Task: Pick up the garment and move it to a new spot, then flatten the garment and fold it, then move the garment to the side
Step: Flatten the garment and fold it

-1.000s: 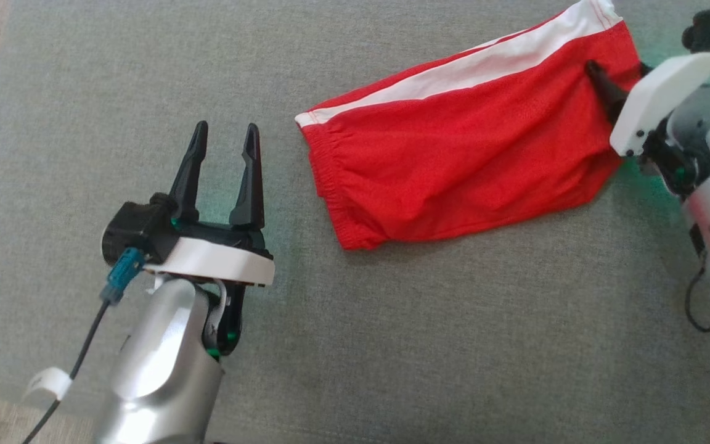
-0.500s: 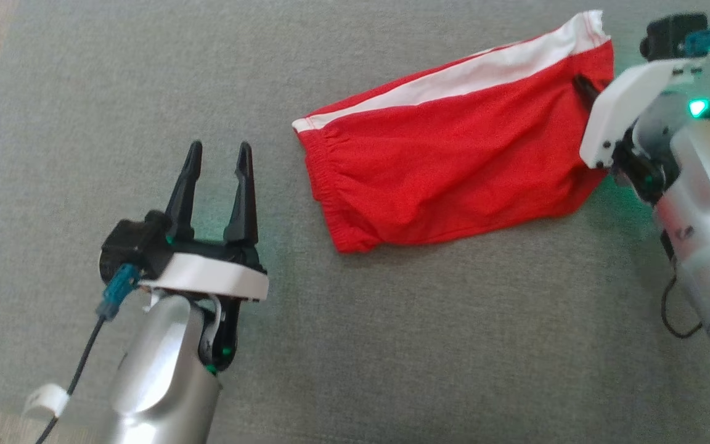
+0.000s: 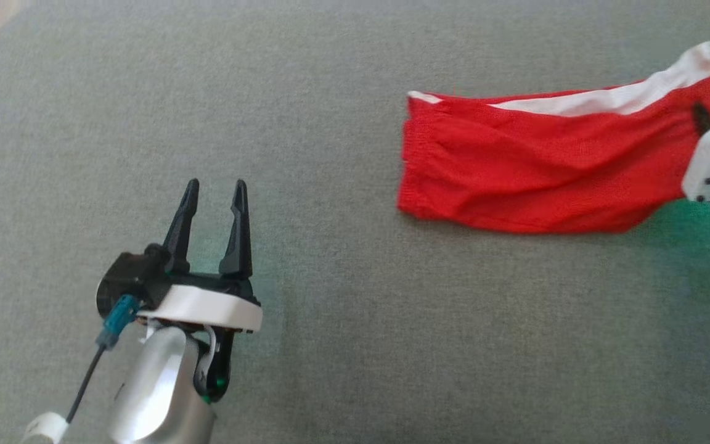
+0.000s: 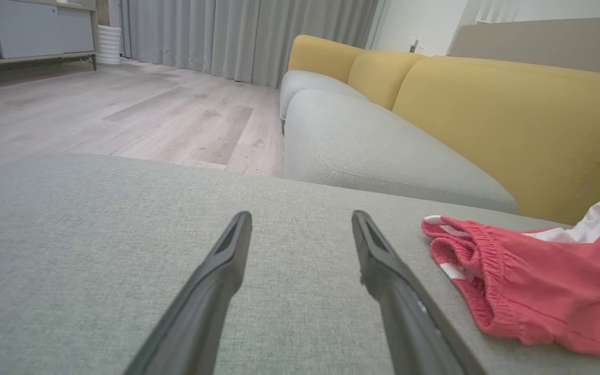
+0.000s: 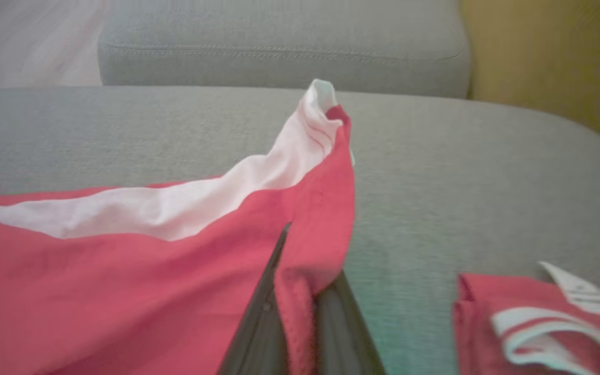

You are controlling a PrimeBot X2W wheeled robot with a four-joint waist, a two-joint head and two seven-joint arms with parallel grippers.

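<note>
Since the left tool (image 3: pixel 217 184) sits nearest me, I start there: its two dark fingers stand spread wide with nothing between them, held low over bare grey cushion (image 3: pixel 355 345) and well apart from the cloth. Further out and to my right lies the garment (image 3: pixel 540 179), red shorts with a white side stripe (image 3: pixel 607 102), stretched across the cushion with the gathered waistband (image 4: pixel 482 271) end pointing toward the left tool and the leg hem end at the right edge of the head view. At that hem the right tool (image 5: pixel 308 271) is pressed together, pinching a fold of red fabric between its fingers, and the corner above the pinch stands up off the cushion while the rest drapes in soft creases. I judge the shorts light, limp and a little slick, so they will sag and bunch from a single pinch, not hold any shape; nothing about them is fragile. For the carry this hem grip looks adequate, but to flatten I would want the left tool on the elastic waistband, which is thicker and less likely to slip out, so the cloth can be tensioned between two holds. Beyond the cushion the left wrist view shows a sofa (image 4: pixel 487 104) with yellow back, then wooden floor (image 4: pixel 123 109) and grey curtains (image 4: pixel 253 36).
</note>
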